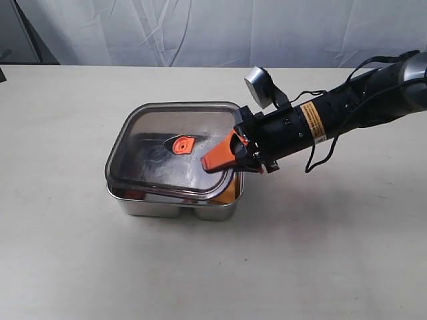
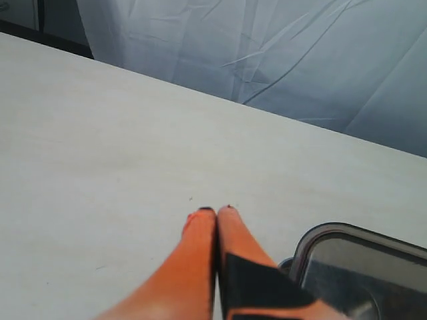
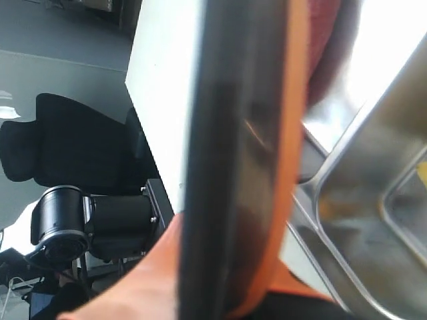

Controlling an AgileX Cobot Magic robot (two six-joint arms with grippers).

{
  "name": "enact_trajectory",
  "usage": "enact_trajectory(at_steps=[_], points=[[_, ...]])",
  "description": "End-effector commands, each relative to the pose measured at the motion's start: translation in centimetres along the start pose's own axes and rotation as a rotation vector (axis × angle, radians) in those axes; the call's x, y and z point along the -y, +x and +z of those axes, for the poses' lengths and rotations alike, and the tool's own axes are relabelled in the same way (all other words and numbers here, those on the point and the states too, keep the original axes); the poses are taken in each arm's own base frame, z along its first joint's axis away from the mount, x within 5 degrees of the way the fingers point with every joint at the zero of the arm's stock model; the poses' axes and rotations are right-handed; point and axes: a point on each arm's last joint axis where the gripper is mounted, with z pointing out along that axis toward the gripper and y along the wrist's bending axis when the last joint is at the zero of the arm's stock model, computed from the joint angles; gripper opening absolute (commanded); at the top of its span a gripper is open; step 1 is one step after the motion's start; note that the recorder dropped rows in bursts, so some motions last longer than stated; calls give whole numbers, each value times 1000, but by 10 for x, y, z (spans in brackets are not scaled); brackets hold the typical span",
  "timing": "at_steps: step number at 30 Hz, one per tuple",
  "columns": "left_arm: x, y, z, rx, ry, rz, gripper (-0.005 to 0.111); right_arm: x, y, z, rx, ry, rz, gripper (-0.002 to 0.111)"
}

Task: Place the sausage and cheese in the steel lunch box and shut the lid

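Note:
The steel lunch box [image 1: 175, 207] stands mid-table. The dark translucent lid [image 1: 157, 157] with its orange valve tab [image 1: 182, 145] lies on top, tilted and shifted off the box's near right corner. My right gripper [image 1: 215, 162] is shut on the lid's right edge. In the right wrist view the lid [image 3: 233, 100] runs edge-on between the orange fingers [image 3: 283, 173], beside the lunch box [image 3: 360, 247]. A yellow-orange patch, apparently the cheese [image 1: 231, 192], shows in the uncovered corner. The sausage is partly hidden. My left gripper [image 2: 217, 211] hangs shut and empty over bare table, next to the lid's corner [image 2: 313, 241].
A white cloth backdrop [image 1: 220, 30] hangs behind the table's far edge. The right arm [image 1: 333, 113] with its cable reaches in from the right. In the right wrist view, the table's edge and a black motor housing [image 3: 80, 220] lie beyond the lid.

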Motion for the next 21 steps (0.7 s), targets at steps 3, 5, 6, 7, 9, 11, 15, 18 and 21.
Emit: enact_trajectory(at_steps=[3,5,6,7,9,11,15,18,21], points=[[0,-2,0,10,0,-23,0,11,0,1,-1,0,68,-1],[0,1,0,-19,2,-36,0,18,1,4,-9,1,88,-1],[2,2,0,-28,9,-33,0,21,2,5,-13,1,97,-1],[4,3,0,-37,18,-27,0,26,3,6,-17,1,110,-1],[9,6,0,-49,41,-13,0,34,5,10,-27,1,134,-1],[14,8,0,-59,65,0,0,40,7,12,-34,2,151,-1],[23,11,-1,-72,107,20,0,45,9,14,-41,2,167,-1],[27,16,2,-100,123,56,0,46,9,15,-42,2,169,-1],[28,27,14,-186,113,89,0,46,9,15,-42,2,169,-1]])
